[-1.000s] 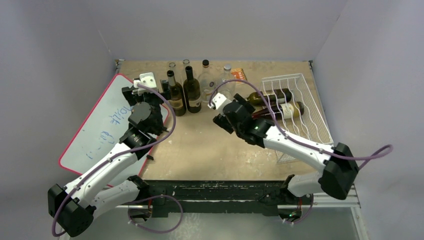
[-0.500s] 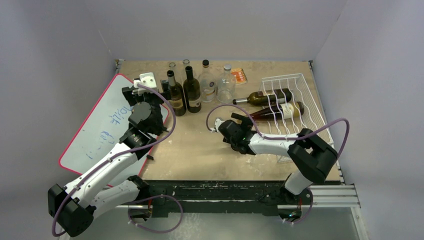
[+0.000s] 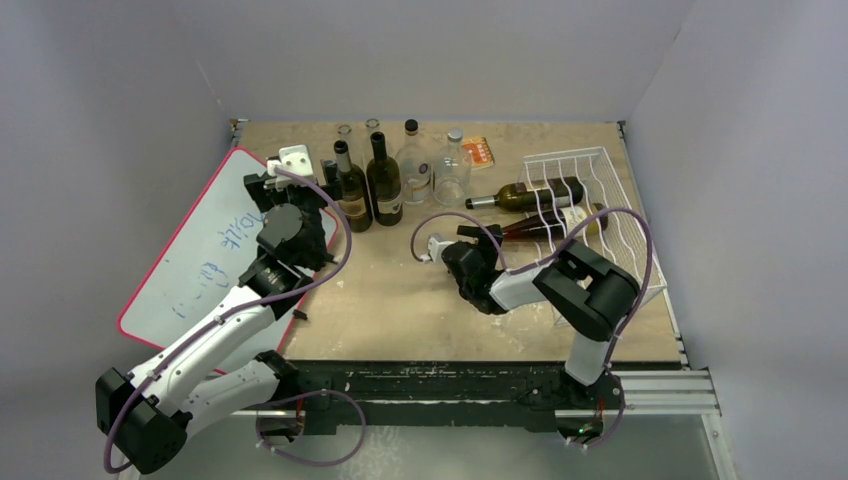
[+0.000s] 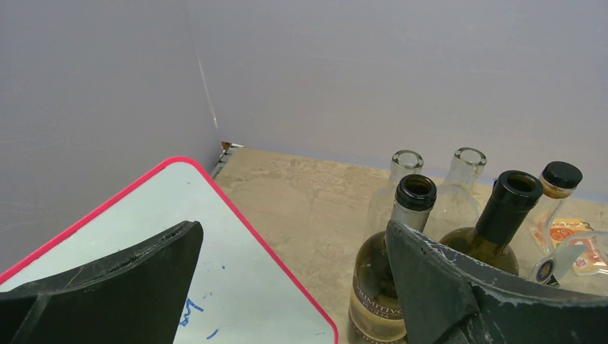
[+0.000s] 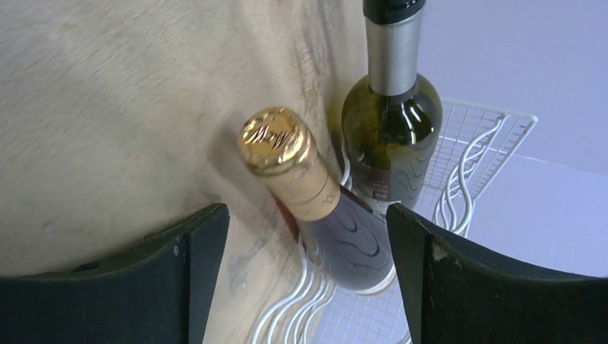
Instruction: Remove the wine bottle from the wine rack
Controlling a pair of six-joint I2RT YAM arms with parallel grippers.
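Note:
The white wire wine rack (image 3: 615,235) stands at the right and holds two lying bottles. The rear one is green with a silver neck (image 3: 530,194). The front one is dark with a gold foil cap (image 3: 548,222). My right gripper (image 3: 486,241) is open just off the dark bottle's cap, low over the table. In the right wrist view, the gold-capped bottle (image 5: 315,201) points at the gap of my open gripper (image 5: 305,218), not held, with the green bottle (image 5: 391,136) and the rack wires (image 5: 459,179) behind. My left gripper (image 3: 300,186) (image 4: 290,236) is open and empty.
Several upright bottles (image 3: 385,180) stand at the back centre, two dark and the others clear. In the left wrist view they (image 4: 401,236) are close to my right finger. A red-edged whiteboard (image 3: 205,250) lies at the left. A small orange packet (image 3: 479,150) lies at the back.
My right arm has folded in, its elbow swinging left. The gripper has dropped lower and turned to face the dark bottle's cap. Both bottles and the left arm have not moved.

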